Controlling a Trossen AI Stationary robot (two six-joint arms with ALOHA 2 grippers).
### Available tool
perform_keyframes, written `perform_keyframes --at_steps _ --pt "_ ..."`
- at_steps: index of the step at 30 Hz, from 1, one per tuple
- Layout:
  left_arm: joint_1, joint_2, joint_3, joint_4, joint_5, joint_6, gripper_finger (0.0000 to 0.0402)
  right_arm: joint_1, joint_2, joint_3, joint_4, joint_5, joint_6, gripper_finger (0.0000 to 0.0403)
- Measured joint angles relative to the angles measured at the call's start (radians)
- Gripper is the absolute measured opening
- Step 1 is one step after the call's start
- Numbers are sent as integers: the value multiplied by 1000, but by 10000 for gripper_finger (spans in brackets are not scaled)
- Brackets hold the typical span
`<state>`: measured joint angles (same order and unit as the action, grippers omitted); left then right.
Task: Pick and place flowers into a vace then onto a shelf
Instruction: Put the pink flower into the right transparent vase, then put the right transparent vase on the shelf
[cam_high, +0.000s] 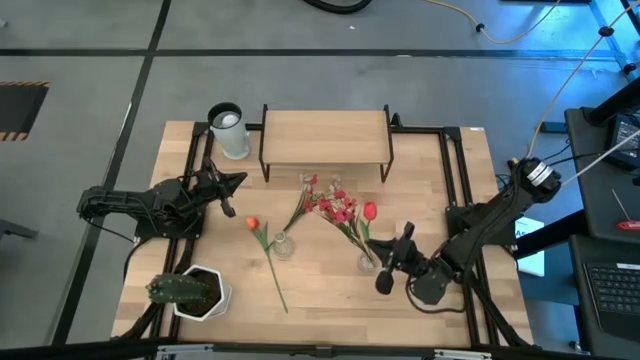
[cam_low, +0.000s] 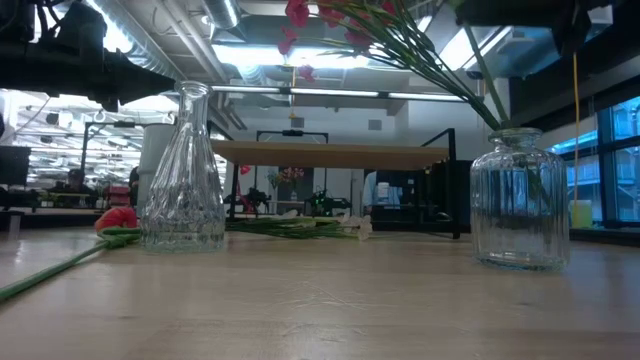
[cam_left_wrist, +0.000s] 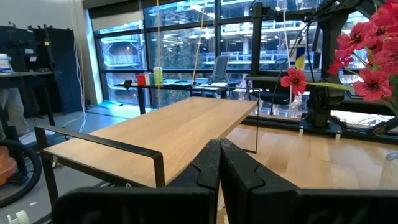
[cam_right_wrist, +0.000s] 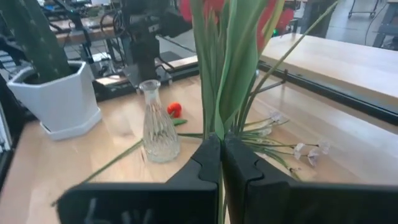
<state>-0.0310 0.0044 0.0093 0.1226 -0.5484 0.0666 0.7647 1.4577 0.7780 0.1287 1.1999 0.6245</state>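
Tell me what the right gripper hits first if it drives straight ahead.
Likely the green flower stems directly ahead of the right gripper, which stand in the ribbed clear glass jar; depth is uncertain.

Ahead of my left jaws: shelf (cam_left_wrist: 180, 127) matt light wood, thin black metal legs. Bench (cam_high: 330, 285) same pale wood. Both vases clear ribbed glass (cam_low: 519, 198), glossy.

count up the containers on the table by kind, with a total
Clear glass vases: 2, a slim fluted one standing empty and a ribbed jar holding flowers.
White plant pot: 1, with the spiky green plant.
Pale cylindrical cup: 1, beside the shelf.
Total: 4
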Motion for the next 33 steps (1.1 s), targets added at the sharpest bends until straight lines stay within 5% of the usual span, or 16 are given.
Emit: perform_keyframes --at_steps 9,20,28,33 --pt "0 0 0 0 0 -23 4 0 21 0 0 -24 -6 7" --pt "0 0 0 0 0 -26 4 0 20 0 -7 -25 -33 85" --pt "0 0 0 0 0 -26 4 2 -32 0 -27 -30 -49 101" --pt "0 0 0 0 -1 -26 4 22 -104 0 -34 -121 27 101"
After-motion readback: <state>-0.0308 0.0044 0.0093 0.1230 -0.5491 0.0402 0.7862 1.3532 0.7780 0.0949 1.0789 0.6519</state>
